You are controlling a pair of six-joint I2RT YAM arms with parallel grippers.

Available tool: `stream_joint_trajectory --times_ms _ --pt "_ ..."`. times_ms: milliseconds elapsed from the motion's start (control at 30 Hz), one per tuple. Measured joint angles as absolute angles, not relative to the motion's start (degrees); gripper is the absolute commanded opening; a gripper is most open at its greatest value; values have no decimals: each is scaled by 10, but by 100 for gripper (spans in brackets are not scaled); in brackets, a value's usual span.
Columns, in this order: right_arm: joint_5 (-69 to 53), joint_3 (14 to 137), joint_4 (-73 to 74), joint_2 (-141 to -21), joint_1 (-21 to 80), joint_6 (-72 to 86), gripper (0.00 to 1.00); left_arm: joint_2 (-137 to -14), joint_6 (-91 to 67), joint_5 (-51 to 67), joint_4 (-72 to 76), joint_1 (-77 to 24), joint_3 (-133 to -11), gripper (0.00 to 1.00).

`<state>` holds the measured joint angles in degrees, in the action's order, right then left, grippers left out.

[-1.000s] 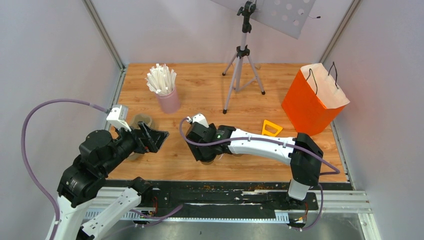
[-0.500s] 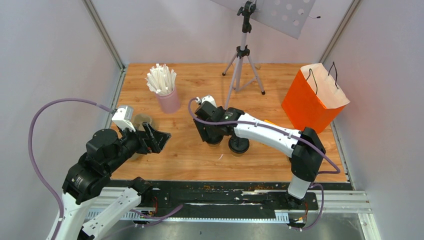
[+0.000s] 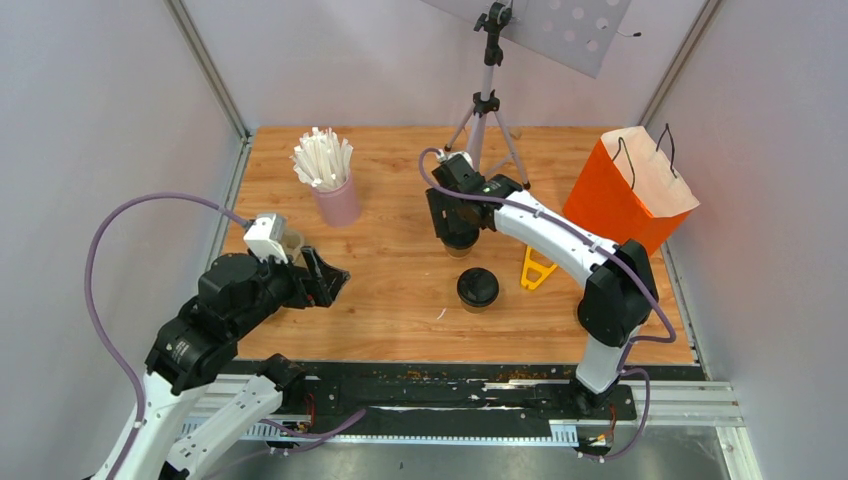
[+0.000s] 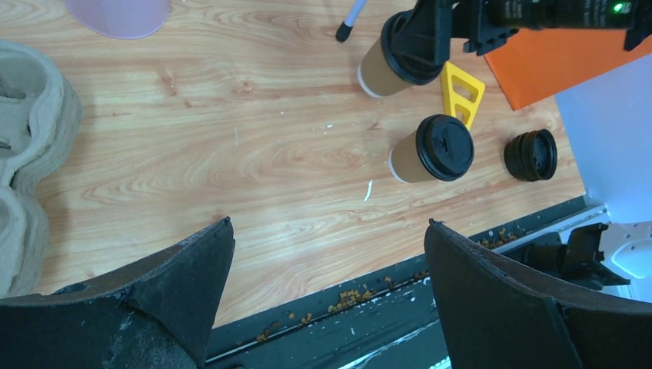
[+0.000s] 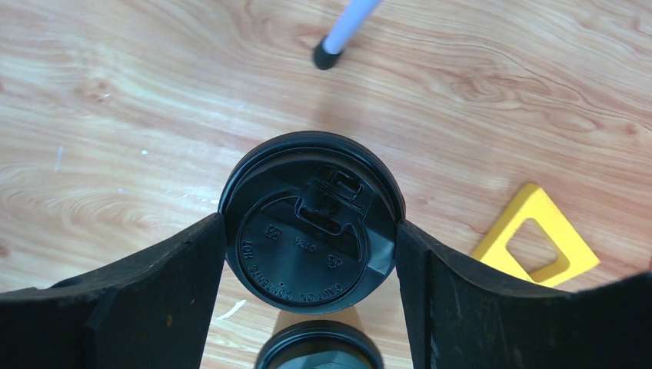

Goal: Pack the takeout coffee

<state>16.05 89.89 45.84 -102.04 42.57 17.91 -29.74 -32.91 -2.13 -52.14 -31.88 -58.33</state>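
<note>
- Since a second ago the right tool (image 3: 458, 222) has been swung from the near middle of the worktop (image 3: 400, 180) to the far left of the yellow triangle (image 3: 537, 268), and the takeout coffee (image 3: 461, 245) has been carried along with it
- The takeout coffee is pinched by the right tool: in the right wrist view the fingers (image 5: 154, 307) are pressed against opposite sides of its black lid (image 5: 311, 231)
- Whether the cup's base rests on the worktop or hangs just above it cannot be told
- A second lidded cup (image 3: 478, 288) is left standing near the yellow triangle, on its left, apart from the held cup
- A loose black lid (image 4: 530, 154) is seen in the left wrist view between the yellow triangle and the near edge of the worktop
- The left tool (image 3: 325, 280) is spread wide with nothing between its fingers, and is held well to the left of the yellow triangle, beside the pulp tray (image 4: 31, 154)
</note>
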Motion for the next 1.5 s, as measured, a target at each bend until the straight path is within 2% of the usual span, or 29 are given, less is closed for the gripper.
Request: stream_joint_trajectory --times_ms 400,1067,1233,1367,1500 --pt "120 859 465 -1019 329 168 77 -323 -322 -71 -498 -319 -508 100" --pt "81 845 478 -1015 310 157 94 -385 -318 -104 -483 -319 -484 100" --pt "69 849 505 -976 310 150 100 -408 -318 -112 -484 -319 -500 100" --pt "63 849 510 -923 313 149 100 -427 -328 -117 -473 -319 -501 100" --pt "59 849 517 -860 326 149 100 -482 -343 -176 -501 -316 -538 100"
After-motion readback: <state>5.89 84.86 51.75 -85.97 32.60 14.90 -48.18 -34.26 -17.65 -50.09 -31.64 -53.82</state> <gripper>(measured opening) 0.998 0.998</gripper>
